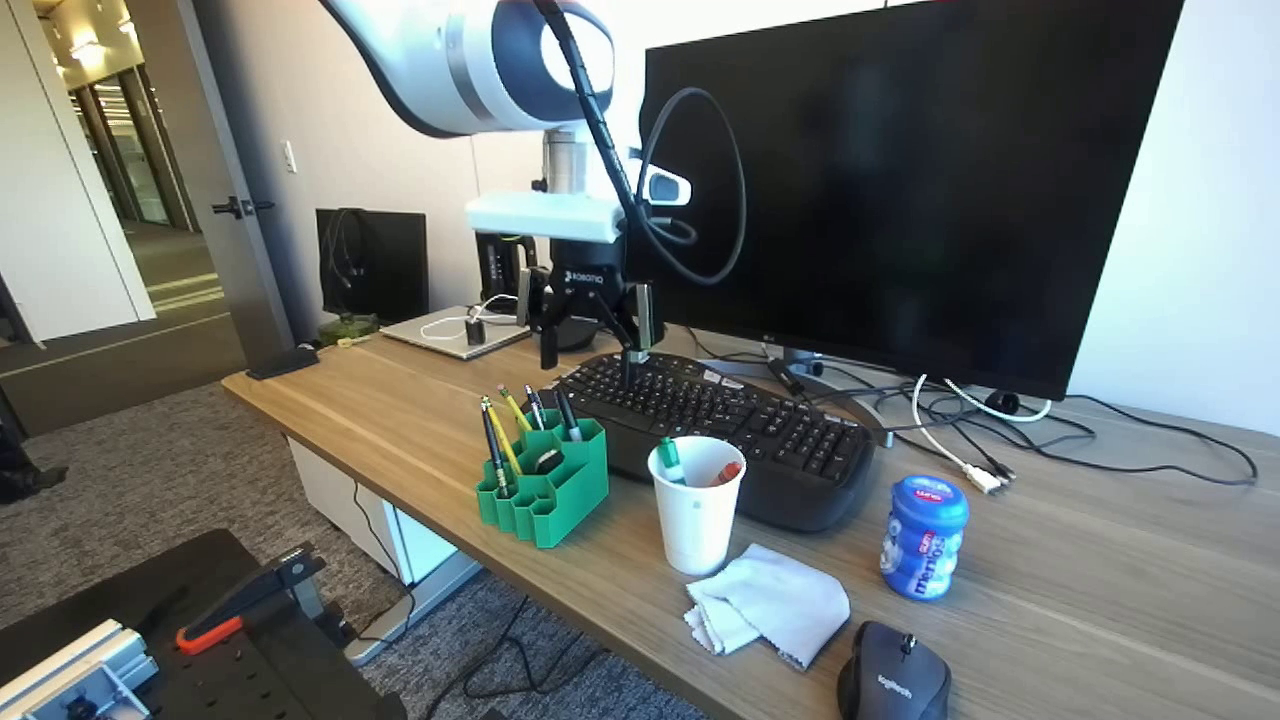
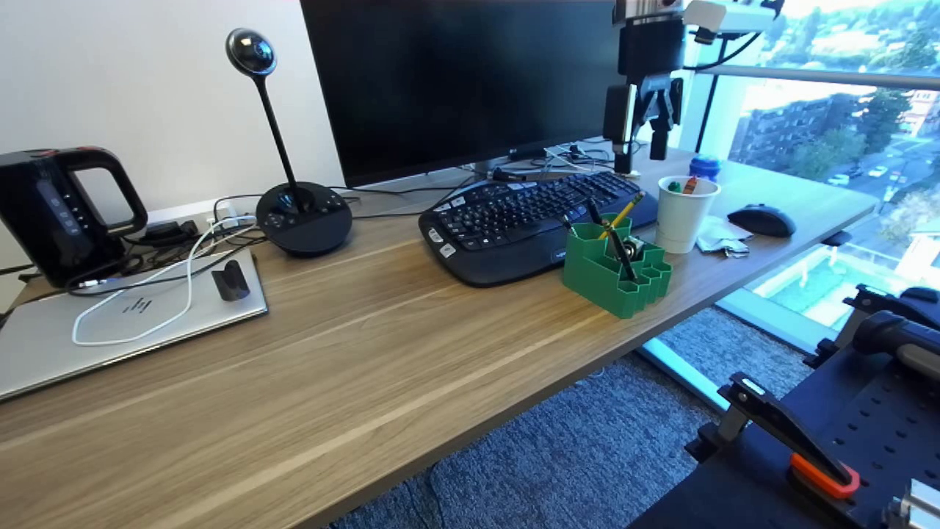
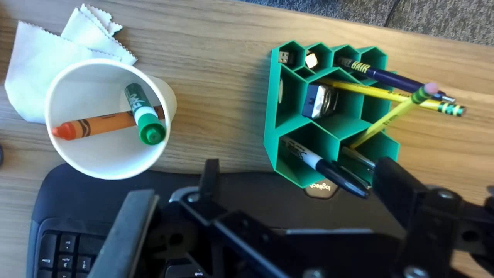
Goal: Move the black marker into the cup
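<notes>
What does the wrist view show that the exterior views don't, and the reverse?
Only the wrist view: lettering on the black marker, and a USB connector in the green organizer.
Only the exterior views: the monitor and blue gum container.
Shared: the black marker, leaning in the organizer; the white cup holding an orange crayon and green marker; the keyboard.

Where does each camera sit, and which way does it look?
In an exterior view: raised near the mouse, looking down across the keyboard, monitor and door; arm and open fingers show.
In an exterior view: raised toward the laptop end, looking along the desk to the window; the arm's end and fingers show.
Wrist view: on the arm, facing down at the cup and green organizer; fingers show.
Both exterior views share keyboard, monitor and cup.
</notes>
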### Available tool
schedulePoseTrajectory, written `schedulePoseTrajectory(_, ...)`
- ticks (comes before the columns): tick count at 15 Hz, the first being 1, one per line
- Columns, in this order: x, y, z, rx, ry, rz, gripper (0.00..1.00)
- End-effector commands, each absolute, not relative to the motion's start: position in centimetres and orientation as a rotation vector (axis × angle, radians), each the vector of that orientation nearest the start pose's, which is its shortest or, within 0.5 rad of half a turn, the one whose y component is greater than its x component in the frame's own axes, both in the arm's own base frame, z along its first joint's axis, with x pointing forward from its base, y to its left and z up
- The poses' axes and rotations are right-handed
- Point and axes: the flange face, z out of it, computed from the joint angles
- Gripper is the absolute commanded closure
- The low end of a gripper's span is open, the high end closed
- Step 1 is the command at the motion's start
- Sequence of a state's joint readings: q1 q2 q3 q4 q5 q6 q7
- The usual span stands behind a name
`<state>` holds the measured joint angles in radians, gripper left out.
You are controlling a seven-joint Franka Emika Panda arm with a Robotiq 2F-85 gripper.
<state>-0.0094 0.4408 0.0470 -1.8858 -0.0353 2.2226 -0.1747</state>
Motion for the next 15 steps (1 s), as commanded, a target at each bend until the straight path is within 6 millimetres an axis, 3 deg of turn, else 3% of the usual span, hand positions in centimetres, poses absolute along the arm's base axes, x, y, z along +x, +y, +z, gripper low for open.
schedulePoseTrajectory(1, 62.4, 2.9, 26.3, -3.115, -0.328, 0.085, 0.00)
schedulePoseTrajectory(15, 62.3, 5.1, 22.9, -3.146, -0.260, 0.151, 0.00)
